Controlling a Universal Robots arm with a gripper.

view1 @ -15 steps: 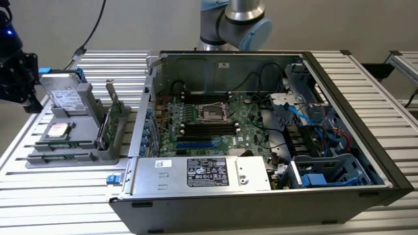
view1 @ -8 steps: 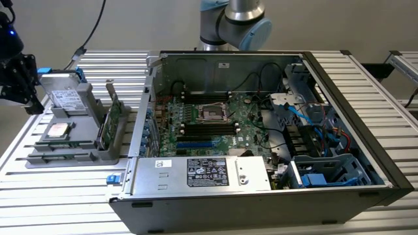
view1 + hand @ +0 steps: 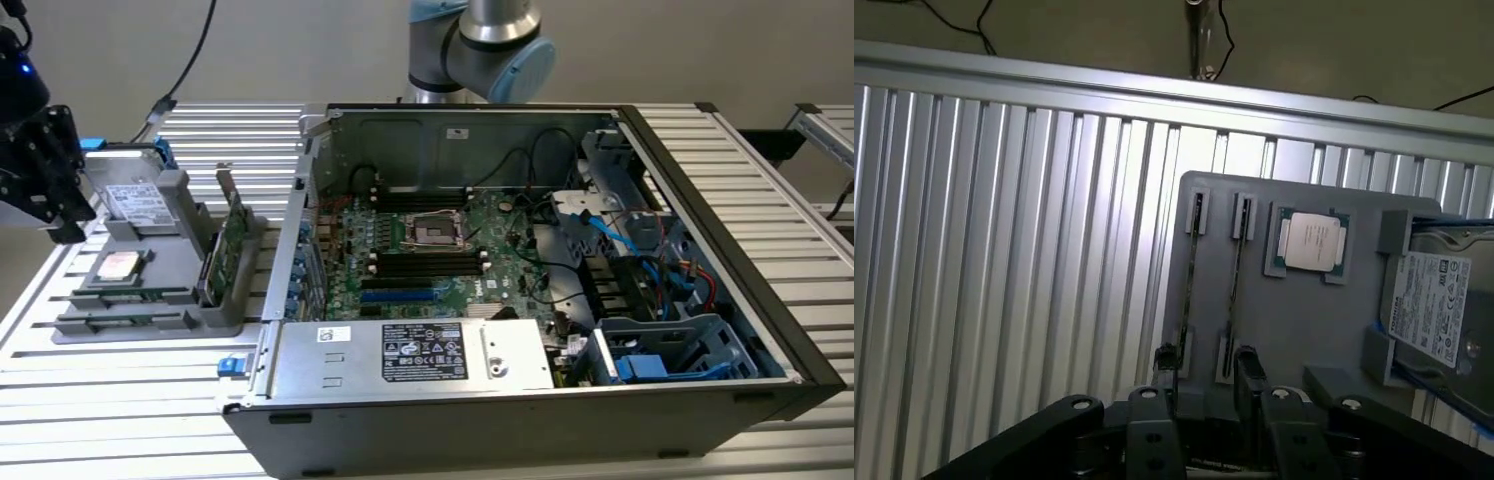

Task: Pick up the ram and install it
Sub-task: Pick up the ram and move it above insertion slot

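1. The gripper (image 3: 1206, 362) is hanging over the grey holder (image 3: 1309, 320), out at the exterior view's left and well apart from the computer. Its fingers (image 3: 1246, 360) are spread apart with nothing pinched between them.
2. The ram (image 3: 1235, 285) is parked on its edge in one of the holder's slots, so in the wrist view it's basically a thin dark line. A second stick (image 3: 1192, 280) stands in the next slot over, parallel to it.
3. The fingertips sit over one end of those two slots. I honestly can't tell if they're touching anything.
4. On the same holder, a silver processor chip (image 3: 1311, 242) lies flat just beside the ram's slot. A hard drive (image 3: 1439, 300) sits on the far side of the chip.
5. In the exterior view, a green card (image 3: 230, 245) with a metal bracket stands upright on the side of the holder nearest the PC case (image 3: 441, 150).
6. The case lies open on the slatted aluminium table (image 3: 120, 420) with the motherboard (image 3: 400, 250) exposed. There are dark memory slots (image 3: 424, 262) next to the CPU socket (image 3: 438, 230), and the power supply (image 3: 414, 352) runs along the near edge.
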